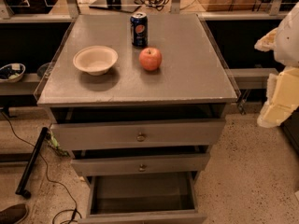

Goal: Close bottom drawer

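The bottom drawer [140, 195] stands pulled far out at the foot of the grey cabinet [196, 78], below 2 other drawers left ajar. I judge the approach is in hand. The gripper [280, 94] hangs right of the cabinet, near its top and well apart from the drawer. It is wide open. Next it must drop to the front panel and push inward.

Pale bowl [95, 59], red apple [150, 59], blue soda can [138, 29] on grey cabinet top [198, 76]
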Robot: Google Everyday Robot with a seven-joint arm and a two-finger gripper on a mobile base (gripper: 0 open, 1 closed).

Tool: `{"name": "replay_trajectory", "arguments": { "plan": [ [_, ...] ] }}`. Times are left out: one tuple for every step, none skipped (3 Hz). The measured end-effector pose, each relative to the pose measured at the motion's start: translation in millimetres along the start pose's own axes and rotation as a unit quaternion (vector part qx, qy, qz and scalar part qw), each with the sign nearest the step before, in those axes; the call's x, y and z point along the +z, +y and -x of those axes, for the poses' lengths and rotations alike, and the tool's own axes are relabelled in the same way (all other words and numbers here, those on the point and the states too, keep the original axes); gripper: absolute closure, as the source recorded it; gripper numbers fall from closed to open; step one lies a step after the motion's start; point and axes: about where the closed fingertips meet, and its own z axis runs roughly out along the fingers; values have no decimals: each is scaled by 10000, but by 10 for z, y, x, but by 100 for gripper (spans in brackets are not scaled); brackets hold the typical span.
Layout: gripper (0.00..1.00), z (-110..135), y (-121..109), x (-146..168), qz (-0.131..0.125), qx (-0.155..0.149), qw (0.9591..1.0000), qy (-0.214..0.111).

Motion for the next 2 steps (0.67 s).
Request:
{"name": "replay_trajectory", "arguments": {
  "plan": [
    [0, 0, 0, 0, 0, 0, 10000, 0],
    [23, 0, 0, 0, 0, 0, 10000, 0]
  ]
}}
